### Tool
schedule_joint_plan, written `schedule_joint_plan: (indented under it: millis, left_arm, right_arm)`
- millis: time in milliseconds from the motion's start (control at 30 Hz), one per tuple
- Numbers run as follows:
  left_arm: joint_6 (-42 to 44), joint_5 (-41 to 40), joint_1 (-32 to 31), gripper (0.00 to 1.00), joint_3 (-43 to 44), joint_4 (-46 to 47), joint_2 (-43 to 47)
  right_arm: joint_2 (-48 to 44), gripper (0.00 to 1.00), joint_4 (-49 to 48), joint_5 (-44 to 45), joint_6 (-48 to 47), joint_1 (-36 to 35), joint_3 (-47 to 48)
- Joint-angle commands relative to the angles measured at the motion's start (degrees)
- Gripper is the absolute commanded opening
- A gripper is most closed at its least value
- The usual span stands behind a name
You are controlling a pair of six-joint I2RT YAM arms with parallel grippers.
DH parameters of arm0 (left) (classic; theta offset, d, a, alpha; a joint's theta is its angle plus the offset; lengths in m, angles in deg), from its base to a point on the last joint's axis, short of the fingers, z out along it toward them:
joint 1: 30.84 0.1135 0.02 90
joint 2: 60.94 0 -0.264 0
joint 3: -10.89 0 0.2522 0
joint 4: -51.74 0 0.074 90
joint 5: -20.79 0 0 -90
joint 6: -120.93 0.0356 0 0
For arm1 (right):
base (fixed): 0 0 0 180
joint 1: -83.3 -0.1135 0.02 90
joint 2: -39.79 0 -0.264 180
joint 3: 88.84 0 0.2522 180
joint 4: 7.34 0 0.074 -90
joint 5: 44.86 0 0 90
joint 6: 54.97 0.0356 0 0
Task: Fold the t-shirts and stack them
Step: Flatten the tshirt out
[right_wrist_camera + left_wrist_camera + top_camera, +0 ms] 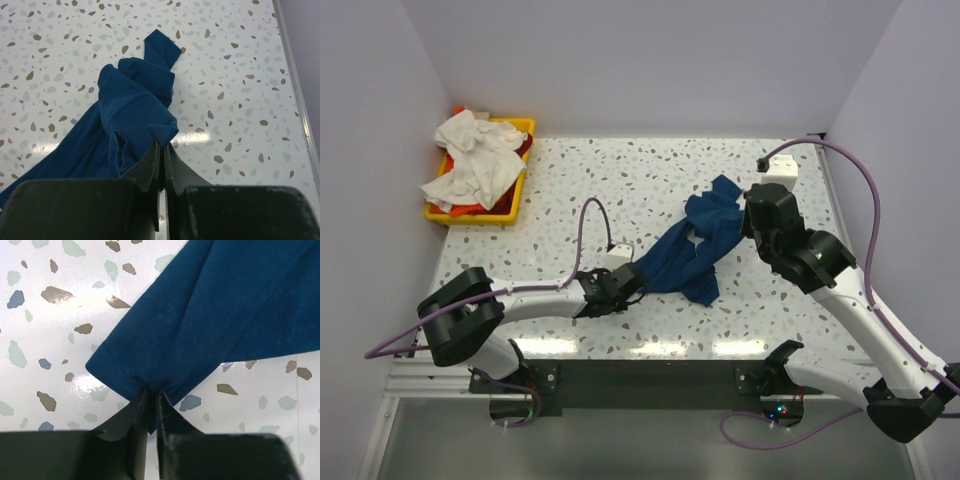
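Note:
A dark navy blue t-shirt (pixel 692 248) lies bunched and stretched across the middle of the terrazzo table. My left gripper (pixel 632 283) is shut on its near-left hem; in the left wrist view the fabric (pixel 220 315) is pinched between my fingertips (pixel 151 395). My right gripper (pixel 748 215) is shut on the shirt's right side; in the right wrist view a fold of the shirt (pixel 130 110) is clamped between my fingertips (pixel 163 147). White t-shirts (pixel 472 160) and an orange-red one (pixel 470 209) lie heaped in the tray. The chest print is hidden.
A yellow plastic tray (pixel 516 198) stands at the far left corner of the table. White walls close in the back and both sides. Purple cables (pixel 860 175) loop from each arm. The table's near edge runs along the metal rail at the arm bases.

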Motion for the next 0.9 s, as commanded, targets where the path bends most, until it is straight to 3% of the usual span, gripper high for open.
schedule_joint_plan:
  millis: [0,100,200,333,633,867]
  left_arm:
    - [0.03,-2.31,-0.39,0.12,2.38,-0.44,-0.36]
    - [1.17,-3.97,0.14,0.0,4.84,-3.24,1.39]
    - [4.32,-3.55,4.25,0.0,9.83,-4.22,4.72]
    - [8.46,1.81,16.56,0.0,16.25,-2.11,7.99]
    - [12.77,9.45,32.81,0.0,36.82,-3.34,4.74]
    - [15.41,10.26,37.05,0.0,48.52,-6.41,3.68]
  right_arm:
    - [-0.47,0.02,-0.64,1.11,-0.06,0.19,-0.28]
    - [-0.3,0.01,-0.82,1.46,-0.58,0.28,0.16]
    - [0.93,0.0,-0.99,1.82,-0.85,0.37,1.65]
    - [3.65,0.0,-1.43,2.43,-1.38,0.81,4.55]
    - [6.99,0.0,-0.47,3.22,-1.9,2.91,12.37]
    - [4.9,0.0,-0.11,4.71,-2.52,4.06,17.21]
